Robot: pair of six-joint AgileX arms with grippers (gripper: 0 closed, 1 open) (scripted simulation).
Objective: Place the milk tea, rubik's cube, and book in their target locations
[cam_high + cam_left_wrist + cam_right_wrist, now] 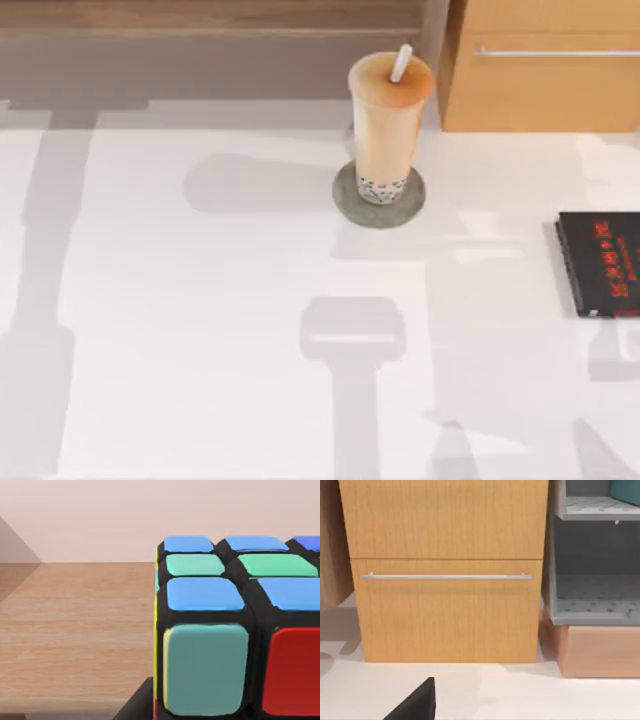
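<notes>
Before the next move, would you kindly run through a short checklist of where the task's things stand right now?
1. Milk tea upright on the grey coaster: ok.
2. Straw in place in the sealed top: ok.
3. Black red-lettered book lying flat near the table's right edge, nothing on it: ok.
4. Rubik's cube close before the left wrist camera, above a wooden surface: whether the tool grips it, cannot tell.
5. Drawer front with metal handle shut, seen from the right wrist: ok.
</notes>
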